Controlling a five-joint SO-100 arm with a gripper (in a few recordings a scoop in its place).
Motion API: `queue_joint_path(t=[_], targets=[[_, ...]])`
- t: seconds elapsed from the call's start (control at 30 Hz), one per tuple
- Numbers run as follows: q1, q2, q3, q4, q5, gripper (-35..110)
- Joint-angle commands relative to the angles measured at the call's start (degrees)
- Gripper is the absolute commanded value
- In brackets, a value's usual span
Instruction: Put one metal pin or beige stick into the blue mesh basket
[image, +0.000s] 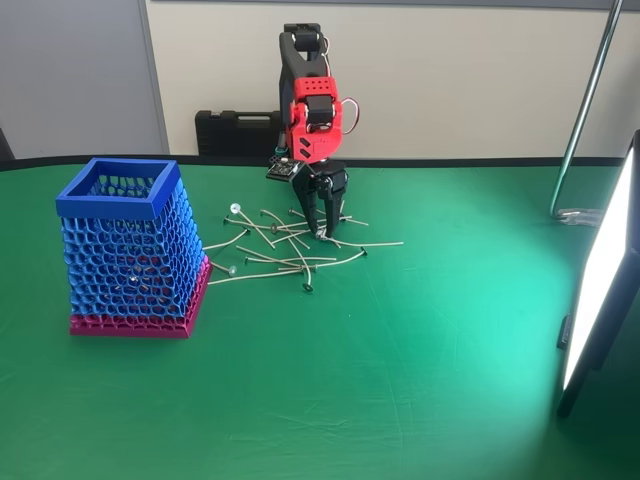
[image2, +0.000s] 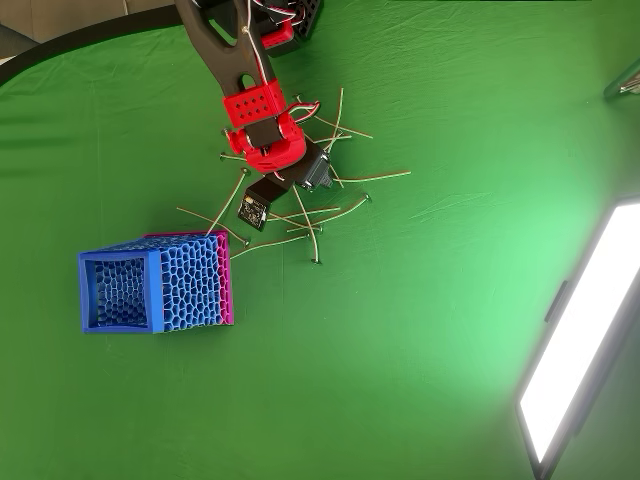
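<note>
several sticks (image2: 345, 212) under lowered jaws (image: 322, 234)

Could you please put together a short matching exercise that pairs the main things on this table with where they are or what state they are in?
Things:
1. blue mesh basket
2. claw
3. pile of beige sticks
4. black case

Descriptions:
A. scattered loose on the green cloth, right of the basket in the fixed view
B. against the wall behind the table
C. upright on a magenta base, at the left in the fixed view
D. pointing down, tips among the sticks

Pairs: 1-C, 2-D, 3-A, 4-B
</note>
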Motion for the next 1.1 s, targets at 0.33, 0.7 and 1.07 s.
queue_joint_path(t=[0.33, 0.7, 1.07], targets=[[0.3, 3.8, 1.2, 0.1, -0.2, 19], [1.1, 3.9, 2.0, 0.1, -0.7, 19], [1.4, 3.4, 3.8, -1.4, -1.7, 19]])
